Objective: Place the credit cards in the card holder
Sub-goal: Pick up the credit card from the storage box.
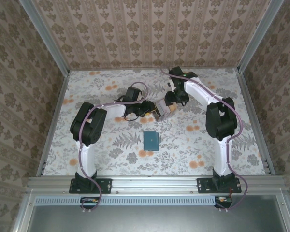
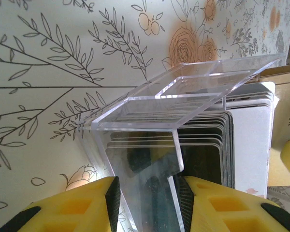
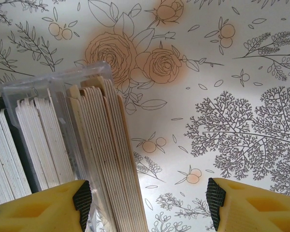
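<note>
Tan card (image 2: 286,111) printed NO.88888842, tan and white credit cards (image 3: 101,145) in clear acrylic box (image 2: 183,92), middle of floral table (image 1: 222,145), left gripper (image 2: 150,193) part open around box wall, right gripper (image 3: 147,193) spread wide, flat teal card holder (image 1: 151,140) nearer front edge

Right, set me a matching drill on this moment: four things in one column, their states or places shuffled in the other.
Things:
1. card holder
2. clear box
3. left gripper
4. right gripper

States or places:
A. jaws wide apart, one finger beside the tan cards
B. teal, flat on the table, apart from both grippers
C. packed with stacked credit cards
D. part open around a clear plastic wall

Pairs: 1-B, 2-C, 3-D, 4-A.
</note>
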